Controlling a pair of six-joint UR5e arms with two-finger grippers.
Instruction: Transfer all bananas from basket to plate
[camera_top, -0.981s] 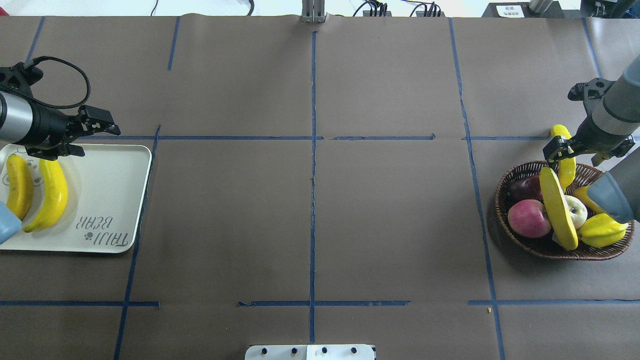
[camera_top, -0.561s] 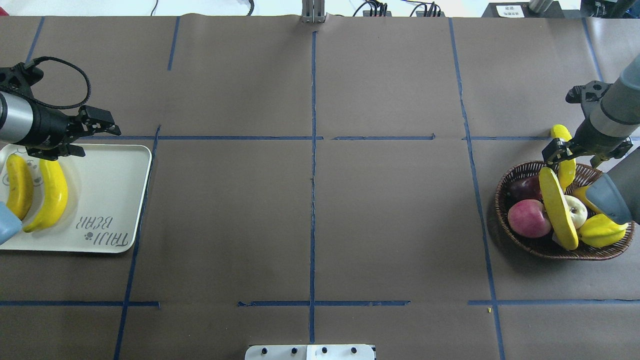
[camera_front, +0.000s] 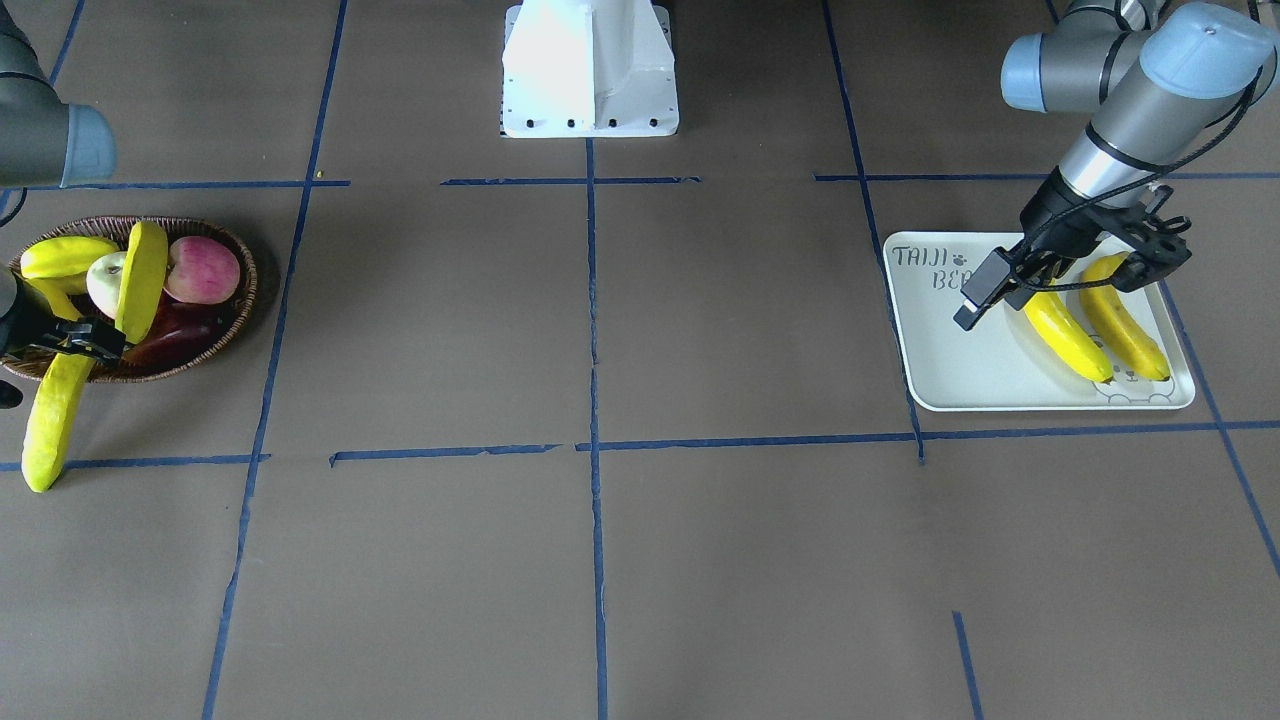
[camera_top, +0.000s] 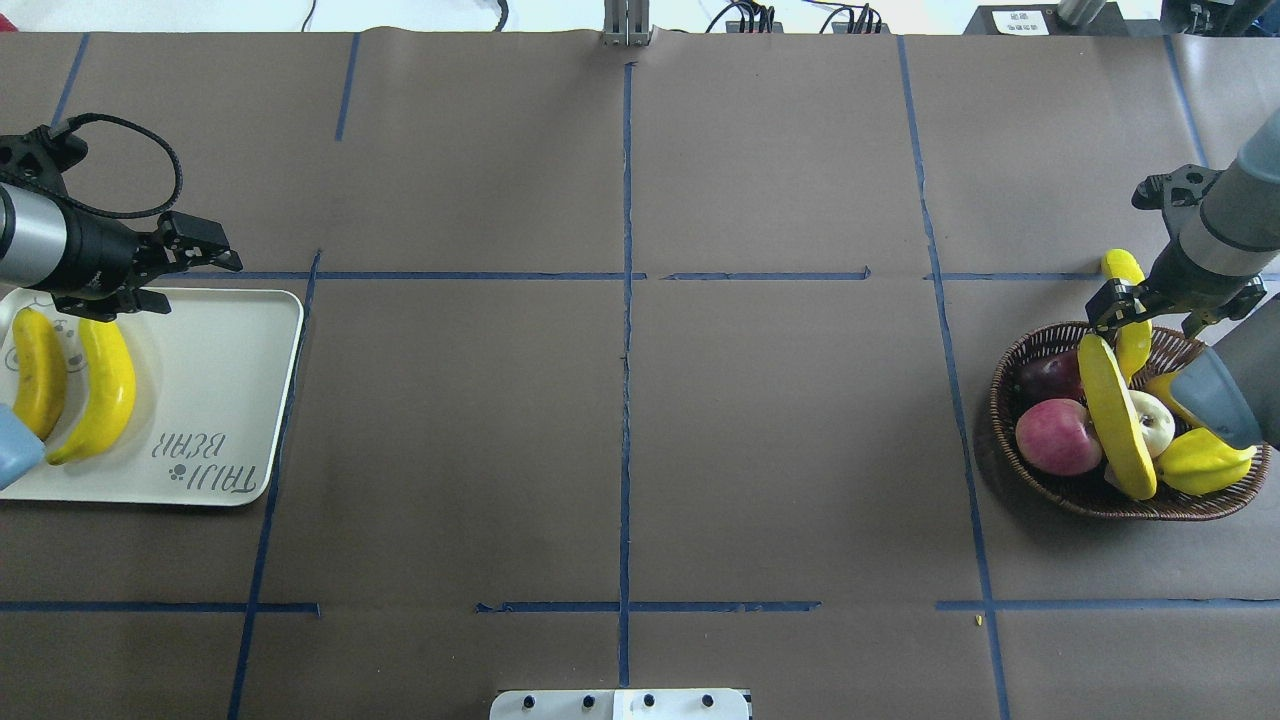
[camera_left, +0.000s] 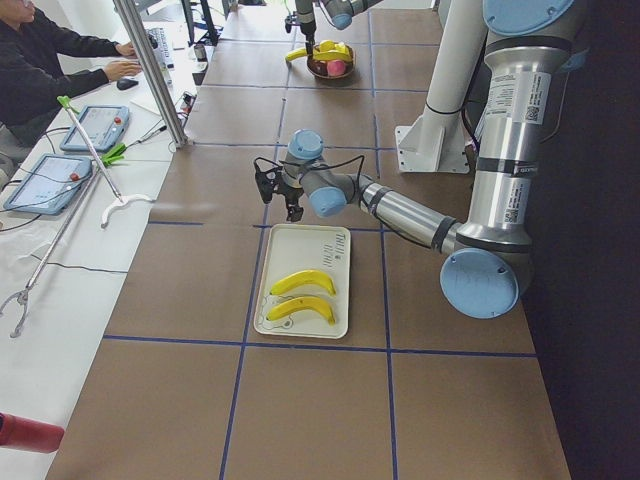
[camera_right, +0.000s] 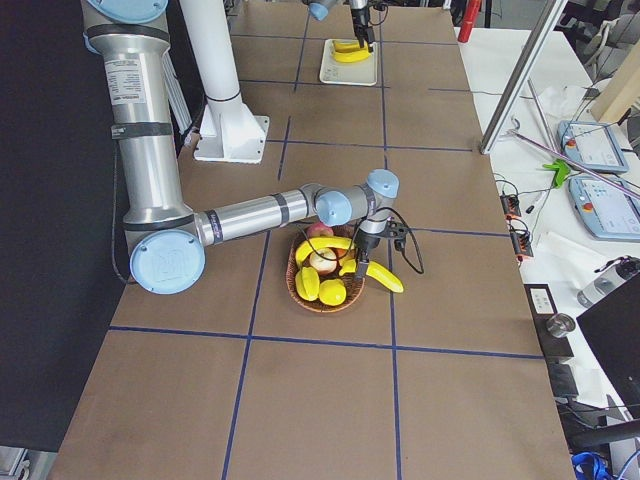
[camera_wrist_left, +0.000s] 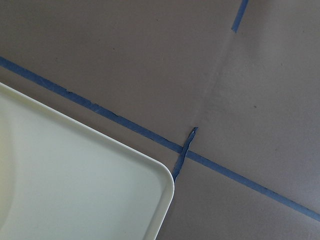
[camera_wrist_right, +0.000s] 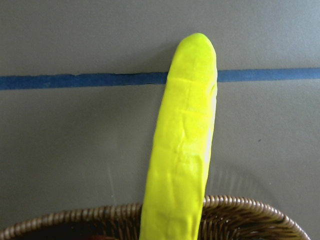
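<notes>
- Lower right of the overhead view: the basket (camera_top: 1003, 440) holds one banana (camera_top: 1108, 410) lying across apples (camera_top: 1058, 437).
- At its far rim the right end effector (camera_top: 1135, 312) is closing on a second banana (camera_top: 1122, 266), which sticks out over the desk (camera_top: 780, 430).
- Left edge: two bananas (camera_top: 100, 390) lie on the plate (camera_top: 220, 350).
- Beyond them, the left end effector (camera_top: 198, 284) hovers at the plate's far edge, jaws apart, empty.

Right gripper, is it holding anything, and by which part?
Not yet: the right gripper is closing on a banana where it crosses the basket rim, its outer end sticking out beyond.
</notes>
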